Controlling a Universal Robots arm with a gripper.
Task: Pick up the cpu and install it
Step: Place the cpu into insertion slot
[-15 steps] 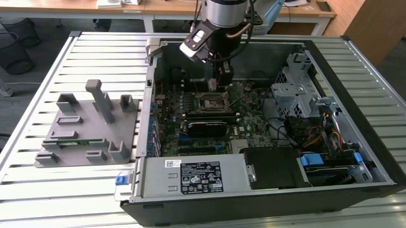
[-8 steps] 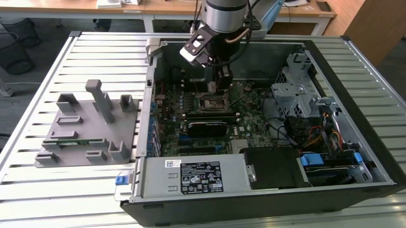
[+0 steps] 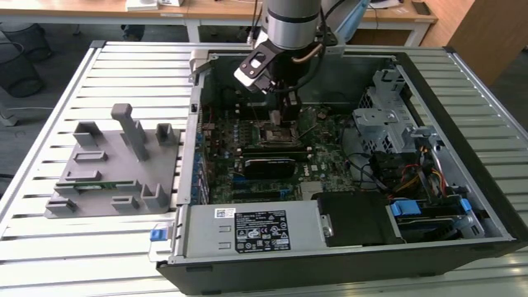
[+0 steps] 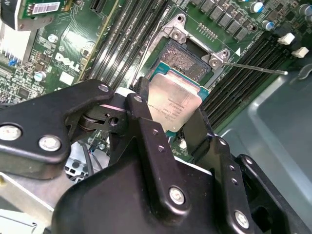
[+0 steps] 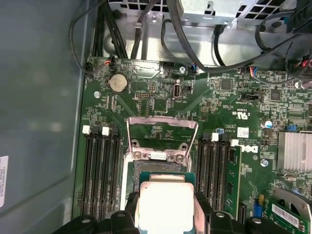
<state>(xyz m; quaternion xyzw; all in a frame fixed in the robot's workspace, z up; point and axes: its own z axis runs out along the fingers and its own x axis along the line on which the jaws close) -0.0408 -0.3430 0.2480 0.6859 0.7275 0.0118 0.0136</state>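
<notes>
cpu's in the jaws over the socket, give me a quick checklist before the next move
1. Grip: the gripper has its jaws shut on opposite edges of the cpu: ok.
2. Socket open, with the load frame raised: ok.
3. Socket free of loose objects: ok where it shows; the part behind the cpu, cannot tell.
4. Cpu squarely over the socket: it overlaps one side of the socket in both wrist views; centring and level, cannot tell.
5. Corner marking matched to the socket: cannot tell.
</notes>
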